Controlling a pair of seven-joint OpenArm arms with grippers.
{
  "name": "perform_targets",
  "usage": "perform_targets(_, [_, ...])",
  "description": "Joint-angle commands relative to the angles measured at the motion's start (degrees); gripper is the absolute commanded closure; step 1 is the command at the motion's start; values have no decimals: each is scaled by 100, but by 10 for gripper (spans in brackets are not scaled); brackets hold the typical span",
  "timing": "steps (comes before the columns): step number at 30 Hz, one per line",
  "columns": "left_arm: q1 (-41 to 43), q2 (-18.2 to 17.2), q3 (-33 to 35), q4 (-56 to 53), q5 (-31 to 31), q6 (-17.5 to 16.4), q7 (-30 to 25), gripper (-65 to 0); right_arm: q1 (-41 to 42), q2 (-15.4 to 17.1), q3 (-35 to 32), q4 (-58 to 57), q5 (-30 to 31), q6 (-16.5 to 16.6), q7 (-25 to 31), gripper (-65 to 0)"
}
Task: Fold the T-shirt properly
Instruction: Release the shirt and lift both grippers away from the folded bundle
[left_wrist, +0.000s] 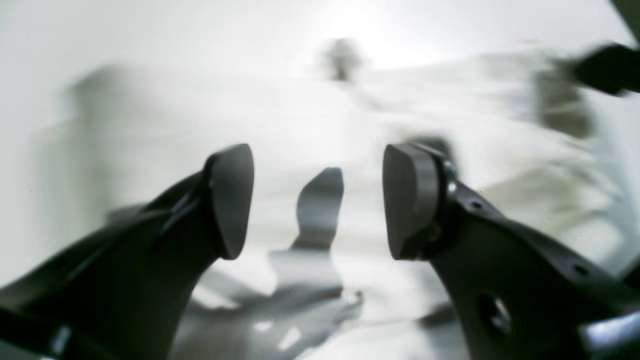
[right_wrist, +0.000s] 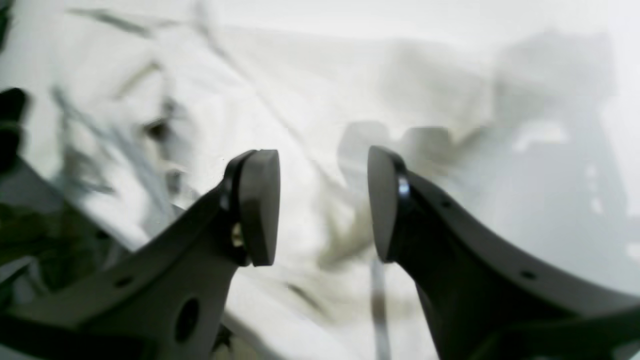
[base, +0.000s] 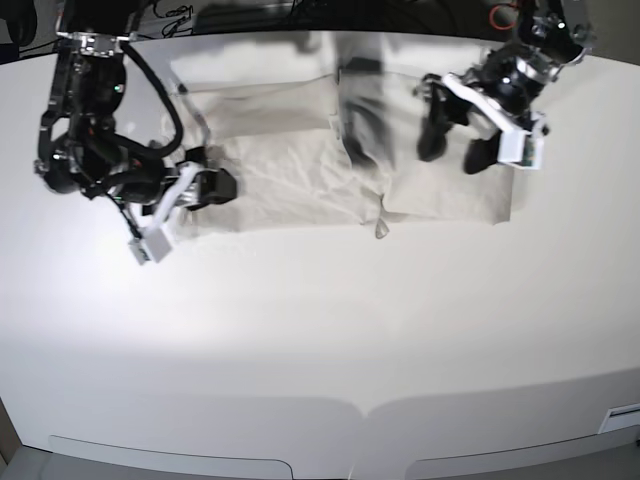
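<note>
The off-white T-shirt lies spread and wrinkled across the far half of the white table, with a folded part at its right end. My left gripper hovers over that right end, open and empty. In the left wrist view, my left gripper has its jaws wide apart over blurred cloth. My right gripper is at the shirt's left edge, open and empty. In the right wrist view, my right gripper is spread above creased fabric. Both wrist views are blurred.
The white table stretches bare toward the near edge. A dark blurred shadow falls across the shirt's middle. Cables and dark gear run along the far edge behind the table.
</note>
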Motion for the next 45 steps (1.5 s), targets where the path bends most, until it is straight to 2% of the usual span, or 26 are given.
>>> perform_targets(1, [-2,-46,-138,120,-111,-56,-157,-395,42,175,94,96,151,-131,48,-289])
perform_targets(2, [0,-103,-271,120,-114,-56,-155,-395,-4,284,160,96,146,-262,48,-289])
perform_targets(6, [0,-452,-651,120,-212,-56,-160,-395,-219,643,341,94,131,-280,66,-289])
perform_targets(14, [-2,-984,-822,120,-540,-56,-199,-395,-494,737,732,92,286,-304,-177,-289])
perform_targets(20, [0,-1019,-822,120,-520,-56,-304,-395,-726,750,1180,90,584,-326,-212,-289])
perform_targets(24, [0,-1016,-822,120,-520,-56,-304,-395,-756,752,1209,90,575,-319,-79,-289])
perform_targets(31, [0,-1019,-822,120,-520,-56,-282,-395,-785,761,1207,90,509,-319,-192,-291])
perform_targets(37, [0,-1016,-822,120,-520,-56,-236,-395,-1150,761,1207,90,153,-321,269,-423])
perform_targets(40, [0,-1016,-822,120,-522,-56,-173,-395,-1239,758,1207,90,125,-326,374,-433])
perform_targets(45, [0,-1016,-822,120,-520,-56,-151,-395,-1231,758,1207,87,509,-636,258,-433])
